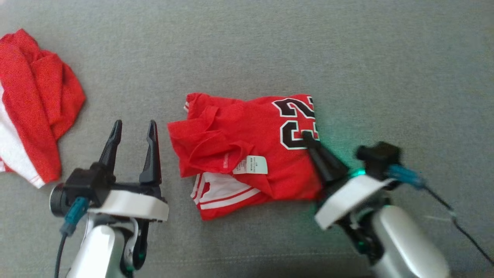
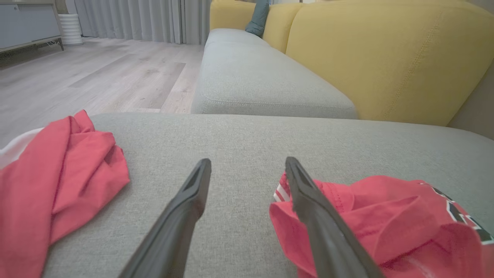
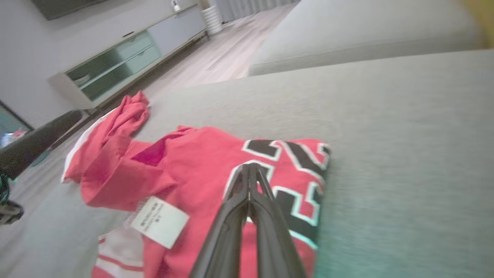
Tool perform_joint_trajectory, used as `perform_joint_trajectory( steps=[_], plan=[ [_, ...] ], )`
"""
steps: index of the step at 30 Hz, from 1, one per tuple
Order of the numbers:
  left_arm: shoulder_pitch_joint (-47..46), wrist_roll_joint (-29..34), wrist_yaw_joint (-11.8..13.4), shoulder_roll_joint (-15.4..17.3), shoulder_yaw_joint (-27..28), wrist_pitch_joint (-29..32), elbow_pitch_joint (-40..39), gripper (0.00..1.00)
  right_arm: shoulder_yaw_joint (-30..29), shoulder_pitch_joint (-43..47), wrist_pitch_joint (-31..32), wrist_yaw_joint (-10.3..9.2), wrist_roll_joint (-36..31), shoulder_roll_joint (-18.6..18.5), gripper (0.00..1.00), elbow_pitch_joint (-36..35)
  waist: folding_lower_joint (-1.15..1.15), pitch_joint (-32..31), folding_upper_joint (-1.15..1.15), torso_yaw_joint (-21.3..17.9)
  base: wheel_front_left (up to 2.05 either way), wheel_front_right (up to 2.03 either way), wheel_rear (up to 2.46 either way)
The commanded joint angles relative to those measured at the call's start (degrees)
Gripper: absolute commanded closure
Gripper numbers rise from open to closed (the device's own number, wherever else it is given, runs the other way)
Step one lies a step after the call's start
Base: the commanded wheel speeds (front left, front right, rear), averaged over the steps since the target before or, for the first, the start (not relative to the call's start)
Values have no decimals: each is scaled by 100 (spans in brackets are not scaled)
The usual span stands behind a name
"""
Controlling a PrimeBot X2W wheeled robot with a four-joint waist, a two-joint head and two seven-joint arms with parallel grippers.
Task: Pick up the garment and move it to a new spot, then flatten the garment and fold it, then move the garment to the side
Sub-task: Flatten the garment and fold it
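Note:
The garment is a red jersey with black-and-white numbers, lying folded in a rough rectangle on the grey cushion, a white label facing up. My right gripper is shut, its tips resting over the number print near the jersey's right edge. In the right wrist view its fingers meet at a point above the garment; whether any cloth is pinched I cannot tell. My left gripper stands open just left of the jersey, with bare cushion between its fingers and the garment beside the right finger.
A second red-and-white garment lies crumpled at the cushion's far left. Yellow sofa backs rise behind the seat. Wooden floor and a low cabinet lie beyond the cushion's edge.

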Motion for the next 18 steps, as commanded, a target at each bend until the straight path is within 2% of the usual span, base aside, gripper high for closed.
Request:
perform_joint_trajectory(
  steps=[1,11,18],
  plan=[
    [-250,5,-13,72,140,-53,-147,0,304,-228,-113,-5,203,120,100,53,0,36,0,96,0,0,0],
    [-396,36,-32,68,113,-90,-75,0,1353,-1027,-387,-5,995,350,100,1461,0,103,0,331,0,0,0],
    [-397,59,-13,63,124,-110,-93,0,2164,-1314,-479,-5,1422,373,100,1638,0,130,0,344,0,0,0]
  ],
)
